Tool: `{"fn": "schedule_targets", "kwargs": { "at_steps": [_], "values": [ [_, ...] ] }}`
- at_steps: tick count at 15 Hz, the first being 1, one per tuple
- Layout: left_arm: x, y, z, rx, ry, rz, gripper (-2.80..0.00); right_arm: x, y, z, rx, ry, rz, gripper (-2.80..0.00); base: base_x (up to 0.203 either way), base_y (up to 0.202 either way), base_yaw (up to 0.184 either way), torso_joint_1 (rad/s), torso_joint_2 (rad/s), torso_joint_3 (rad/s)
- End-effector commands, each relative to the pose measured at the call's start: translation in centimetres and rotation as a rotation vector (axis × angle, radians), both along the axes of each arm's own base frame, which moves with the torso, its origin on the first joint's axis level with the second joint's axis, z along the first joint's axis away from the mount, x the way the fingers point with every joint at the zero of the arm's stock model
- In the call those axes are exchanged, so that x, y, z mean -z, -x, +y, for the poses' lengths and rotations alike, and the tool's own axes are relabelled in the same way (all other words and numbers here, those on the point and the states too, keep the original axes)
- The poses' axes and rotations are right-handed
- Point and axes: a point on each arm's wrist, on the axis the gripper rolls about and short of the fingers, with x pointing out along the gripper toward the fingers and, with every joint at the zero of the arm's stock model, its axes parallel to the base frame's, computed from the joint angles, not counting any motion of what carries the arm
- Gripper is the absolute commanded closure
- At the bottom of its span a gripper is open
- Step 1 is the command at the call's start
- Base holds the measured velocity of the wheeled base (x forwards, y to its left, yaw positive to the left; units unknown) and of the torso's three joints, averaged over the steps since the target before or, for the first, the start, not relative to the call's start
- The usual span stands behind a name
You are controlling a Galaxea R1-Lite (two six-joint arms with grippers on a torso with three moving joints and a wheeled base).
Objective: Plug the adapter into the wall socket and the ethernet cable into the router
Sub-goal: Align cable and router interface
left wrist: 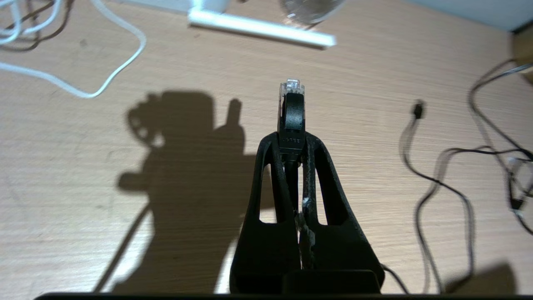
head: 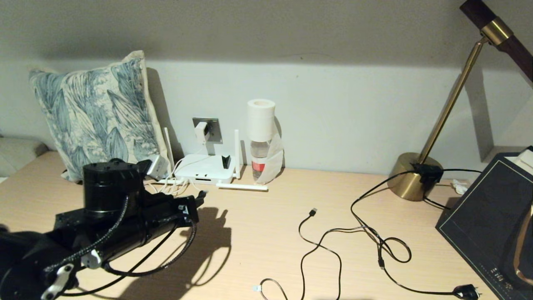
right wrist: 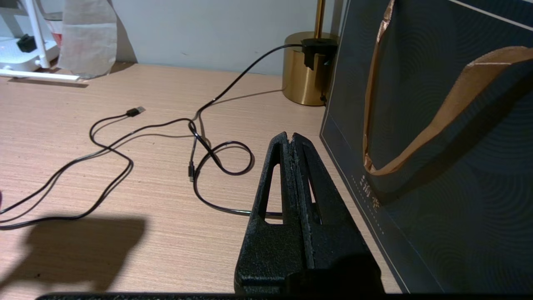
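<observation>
My left gripper [left wrist: 292, 137] is shut on the ethernet cable [left wrist: 293, 109], just behind its clear clip connector, which sticks out past the fingertips. In the head view that gripper [head: 199, 199] hovers over the table, a short way in front of the white router [head: 206, 168]. The router lies flat against the wall, one antenna [head: 241, 186] lying on the table. Above it, the white adapter [head: 201, 131] sits in the grey wall socket [head: 213, 130], its white cord hanging down. My right gripper [right wrist: 289, 137] is shut and empty, low over the table beside a dark paper bag [right wrist: 437, 125].
A leaf-print pillow [head: 95, 112] leans at the back left. Beside the router stands a bottle [head: 261, 158] with a paper roll on top. A black USB cable [head: 313, 212] and a cord with mains plug [head: 466, 291] sprawl mid-table. A brass lamp base [head: 410, 177] sits back right.
</observation>
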Motion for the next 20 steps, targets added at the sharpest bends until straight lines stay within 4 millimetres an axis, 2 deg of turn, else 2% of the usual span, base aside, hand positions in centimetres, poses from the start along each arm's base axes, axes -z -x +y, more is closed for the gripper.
{"fn": "schedule_targets", "kwargs": {
  "at_steps": [1,5,10,11,15,20],
  "values": [
    [1.7,-1.3,0.3,-0.028,-0.014,0.042,0.0,1.0,-0.3,0.0,0.0,0.0,0.031,0.0,0.0,0.0,0.0,0.0,0.0,0.0],
    [4.2,-3.1,0.4,-0.072,-0.084,-0.034,0.0,1.0,-0.3,0.0,0.0,0.0,0.031,0.0,0.0,0.0,0.0,0.0,0.0,0.0],
    [8.0,-7.3,1.3,-0.127,-0.196,-0.154,0.0,1.0,-0.3,0.0,0.0,0.0,0.031,0.0,0.0,0.0,0.0,0.0,0.0,0.0],
    [7.9,-8.3,1.4,-0.139,-0.194,-0.19,0.0,1.0,-0.3,0.0,-0.002,0.0,0.031,0.0,0.0,0.0,0.0,0.0,0.0,0.0],
    [8.6,-9.7,1.6,-0.152,-0.196,-0.196,0.0,1.0,-0.3,0.0,0.0,0.0,0.031,0.0,0.0,0.0,0.0,0.0,0.0,0.0],
    [8.8,-10.5,1.9,-0.161,-0.205,-0.169,0.0,1.0,-0.3,0.0,0.0,0.0,0.031,0.0,0.0,0.0,0.0,0.0,0.0,0.0]
  ]
}}
